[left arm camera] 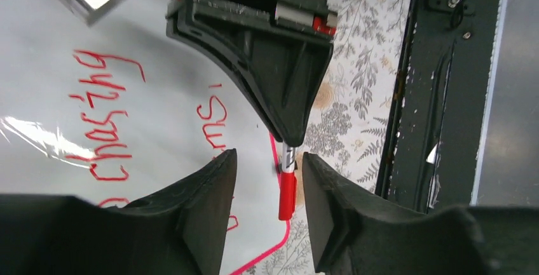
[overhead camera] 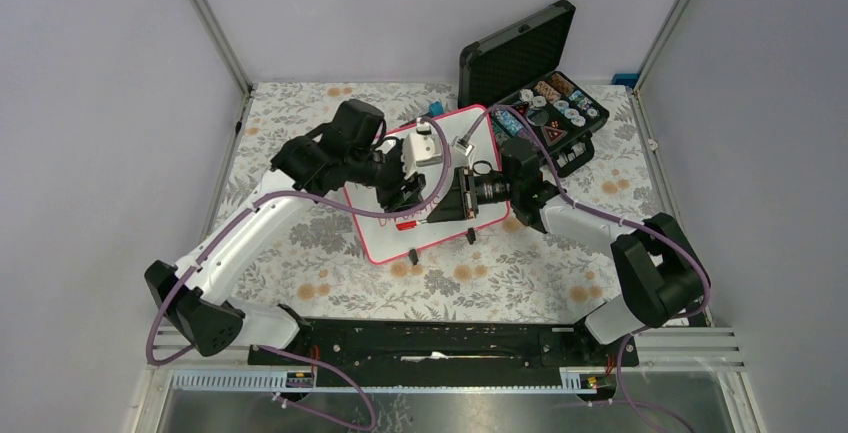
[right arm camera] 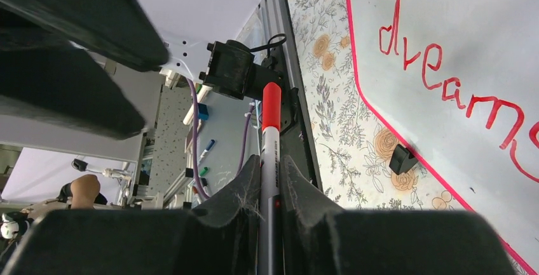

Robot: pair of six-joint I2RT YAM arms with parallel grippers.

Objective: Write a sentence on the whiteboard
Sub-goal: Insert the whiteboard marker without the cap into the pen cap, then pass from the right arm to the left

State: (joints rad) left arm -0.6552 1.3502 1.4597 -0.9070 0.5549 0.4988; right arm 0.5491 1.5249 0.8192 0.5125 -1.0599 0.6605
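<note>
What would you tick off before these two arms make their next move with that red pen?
1. Red marker clamped in right gripper: ok.
2. Left gripper open: ok.
3. Marker's red end lined up between the left fingers, seen from the left wrist: ok.
4. Sentence on whiteboard complete: cannot tell; only "chasing" and "dreams" show.
5. Whether that red end is a cap: cannot tell.

The whiteboard (left arm camera: 38,27) is glossy and smooth, catching bright glare. The left gripper (left arm camera: 267,164) looks like matt black plastic with faint ridges. The marker (right arm camera: 271,113) is smooth plastic. The surface (right arm camera: 330,122) wears a matt floral cover.
</note>
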